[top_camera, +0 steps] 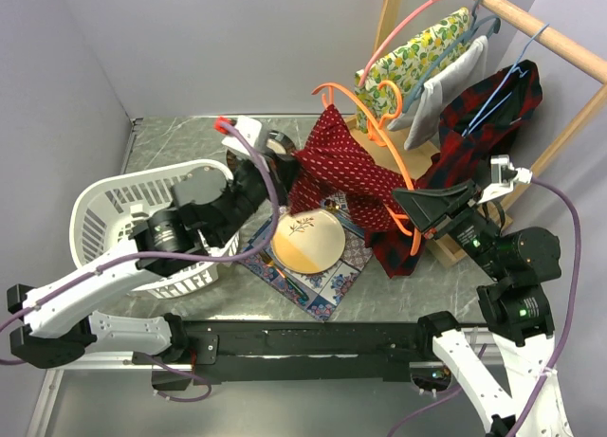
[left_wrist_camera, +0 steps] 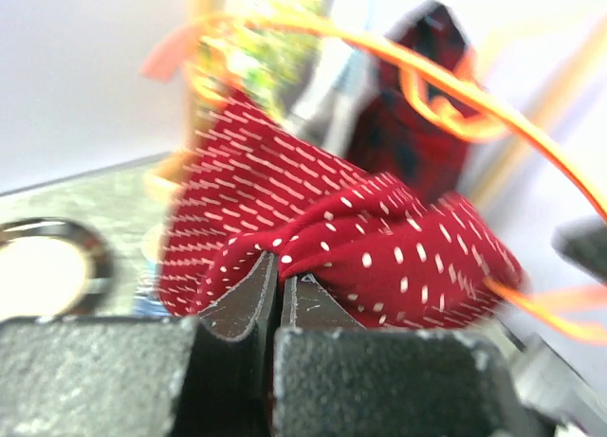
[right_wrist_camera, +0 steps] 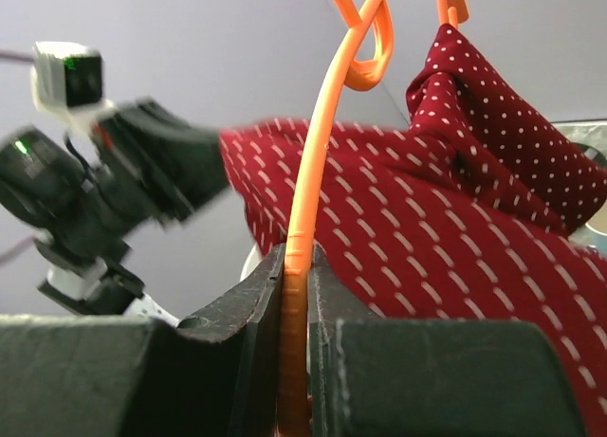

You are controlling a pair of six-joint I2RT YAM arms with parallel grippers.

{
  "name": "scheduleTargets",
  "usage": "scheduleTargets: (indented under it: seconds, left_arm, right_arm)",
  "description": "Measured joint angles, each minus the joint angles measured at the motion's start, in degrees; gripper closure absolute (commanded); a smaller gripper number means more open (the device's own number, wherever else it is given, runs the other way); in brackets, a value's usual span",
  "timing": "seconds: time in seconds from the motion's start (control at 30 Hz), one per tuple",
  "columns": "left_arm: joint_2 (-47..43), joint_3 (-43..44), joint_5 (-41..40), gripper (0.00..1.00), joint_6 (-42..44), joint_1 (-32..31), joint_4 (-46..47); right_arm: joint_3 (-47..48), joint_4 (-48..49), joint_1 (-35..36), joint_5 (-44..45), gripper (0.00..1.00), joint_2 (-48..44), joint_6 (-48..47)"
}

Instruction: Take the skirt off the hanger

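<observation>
– Where's the skirt (top_camera: pixel 341 172) at this moment?
– Middle of the overhead view, strung above the table (top_camera: pixel 180 138) between the two arms. It's deep red cloth peppered with little white dashes, all bunched and creased. It peaks near the top centre, and a flap droops at the lower right, by the right arm.
– On its hanger?
– Yes, the orange hanger (top_camera: pixel 372 115) runs through it. The hook curls at the top centre, and one long orange arm sweeps down the skirt's right edge.
– What has the left gripper (top_camera: pixel 287 167) got?
– The skirt's left edge. In the left wrist view the two dark fingers (left_wrist_camera: pixel 239 306) are pressed together with a fold of red cloth nipped at their tips, and the fabric puckers out from that pinch.
– And the right gripper (top_camera: pixel 410 208)?
– It has the hanger, not the cloth. In the right wrist view the orange bar runs straight up between the fingers (right_wrist_camera: pixel 239 302), clamped tight. The skirt spreads across the right half of that frame.
– What's under it all?
– A cream plate (top_camera: pixel 308 240) on a patterned cloth (top_camera: pixel 327 283), just below the skirt in the frame. A white laundry basket (top_camera: pixel 114 214) sits at the left. At the upper right a wooden rail (top_camera: pixel 536 27) carries a lemon-print piece (top_camera: pixel 408 63) and a dark red plaid garment (top_camera: pixel 474 134).
</observation>
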Motion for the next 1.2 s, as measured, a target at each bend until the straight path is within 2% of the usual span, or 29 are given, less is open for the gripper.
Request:
scheduleTargets:
  seconds: [0.3, 0.53, 0.8, 1.0, 1.2]
  left_arm:
    - [0.59, 8.00, -19.19, 0.99, 6.60, 0.61, -4.09]
    - [0.48, 11.28, -31.76, 0.99, 16.50, 4.50, -0.22]
    - [-1.42, 11.19, -36.09, 0.99, 21.20, 17.16, 0.61]
    - [-3.56, 10.69, -39.41, 0.99, 20.92, 23.39, -2.32]
    - [-6.27, 3.23, -41.07, 0.99, 20.68, 28.33, -3.76]
  right_arm:
    - [-0.22, -2.08, 0.00, 0.24, 1.00, -0.79, -3.23]
    - [-0.22, -3.63, 0.00, 0.61, 1.00, -0.74, -4.68]
    - [-0.11, -5.20, 0.00, 2.25, 1.00, -0.83, -6.34]
    - [-0.09, -5.44, 0.00, 3.58, 1.00, -1.66, -7.10]
    - [0.00, -5.95, 0.00, 3.61, 1.00, -2.14, -7.56]
